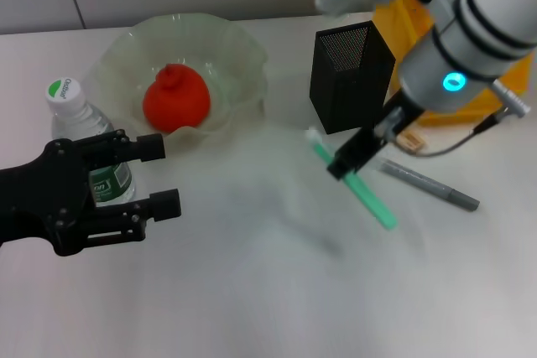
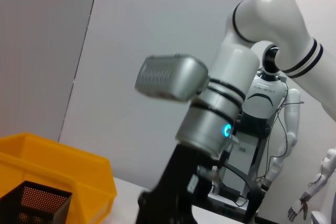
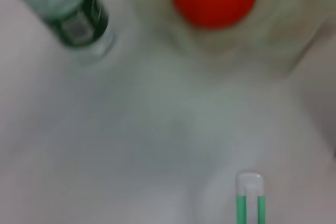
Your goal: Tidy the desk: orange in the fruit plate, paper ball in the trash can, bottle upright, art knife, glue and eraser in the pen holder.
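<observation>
Here, green glue (image 1: 357, 184) in right gripper (image 1: 348, 162), beside pen holder (image 1: 348, 73)

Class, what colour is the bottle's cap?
White with a green patch, on the bottle; the head view shows it best.

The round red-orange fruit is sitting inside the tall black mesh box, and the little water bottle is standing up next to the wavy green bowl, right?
Not quite. The round red-orange fruit sits in the wavy pale-green bowl, not the tall black mesh box. The head view shows this. The little water bottle does stand upright beside the bowl.
</observation>
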Motion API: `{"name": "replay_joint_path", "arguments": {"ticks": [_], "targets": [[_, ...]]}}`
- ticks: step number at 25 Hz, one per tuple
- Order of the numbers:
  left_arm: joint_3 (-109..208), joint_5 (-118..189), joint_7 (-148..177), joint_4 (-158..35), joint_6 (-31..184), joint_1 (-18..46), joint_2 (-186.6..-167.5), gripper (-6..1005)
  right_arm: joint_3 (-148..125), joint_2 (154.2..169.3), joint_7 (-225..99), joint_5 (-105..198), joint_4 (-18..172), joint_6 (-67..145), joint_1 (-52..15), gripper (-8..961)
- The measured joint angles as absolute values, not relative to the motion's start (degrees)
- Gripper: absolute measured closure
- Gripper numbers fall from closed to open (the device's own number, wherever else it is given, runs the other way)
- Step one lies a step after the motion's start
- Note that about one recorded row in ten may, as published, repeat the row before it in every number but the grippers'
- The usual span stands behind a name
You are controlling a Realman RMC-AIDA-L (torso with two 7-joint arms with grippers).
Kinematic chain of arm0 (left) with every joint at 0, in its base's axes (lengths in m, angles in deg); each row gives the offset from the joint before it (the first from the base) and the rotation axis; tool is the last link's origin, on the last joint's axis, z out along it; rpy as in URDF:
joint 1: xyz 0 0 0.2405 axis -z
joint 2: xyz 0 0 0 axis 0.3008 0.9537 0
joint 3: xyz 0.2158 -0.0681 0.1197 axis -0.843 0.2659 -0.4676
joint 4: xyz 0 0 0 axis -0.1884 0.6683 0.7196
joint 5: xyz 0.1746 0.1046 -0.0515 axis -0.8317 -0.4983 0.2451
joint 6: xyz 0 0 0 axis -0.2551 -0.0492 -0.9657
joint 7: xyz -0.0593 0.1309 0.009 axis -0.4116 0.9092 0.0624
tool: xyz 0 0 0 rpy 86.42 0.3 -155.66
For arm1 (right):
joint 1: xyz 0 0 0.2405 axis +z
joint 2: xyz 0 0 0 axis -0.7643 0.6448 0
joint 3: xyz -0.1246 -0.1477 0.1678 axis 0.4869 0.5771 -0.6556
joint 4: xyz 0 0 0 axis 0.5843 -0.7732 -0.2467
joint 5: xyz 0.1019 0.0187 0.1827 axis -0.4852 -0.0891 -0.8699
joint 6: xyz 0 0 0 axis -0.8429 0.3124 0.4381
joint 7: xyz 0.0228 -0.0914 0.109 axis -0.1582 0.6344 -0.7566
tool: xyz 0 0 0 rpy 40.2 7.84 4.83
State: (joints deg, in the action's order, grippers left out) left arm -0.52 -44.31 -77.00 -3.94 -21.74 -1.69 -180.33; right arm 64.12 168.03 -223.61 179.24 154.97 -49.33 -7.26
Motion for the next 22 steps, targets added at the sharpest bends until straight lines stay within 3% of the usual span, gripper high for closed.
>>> {"name": "replay_joint_path", "arguments": {"ticks": [22], "targets": [[2.0,-43.7,-75.8,-5.4,-23.0,-1.9,-180.35,216,56.1,168.32,-208.3,177.3,165.7,-28.8,-14.6,730]]}}
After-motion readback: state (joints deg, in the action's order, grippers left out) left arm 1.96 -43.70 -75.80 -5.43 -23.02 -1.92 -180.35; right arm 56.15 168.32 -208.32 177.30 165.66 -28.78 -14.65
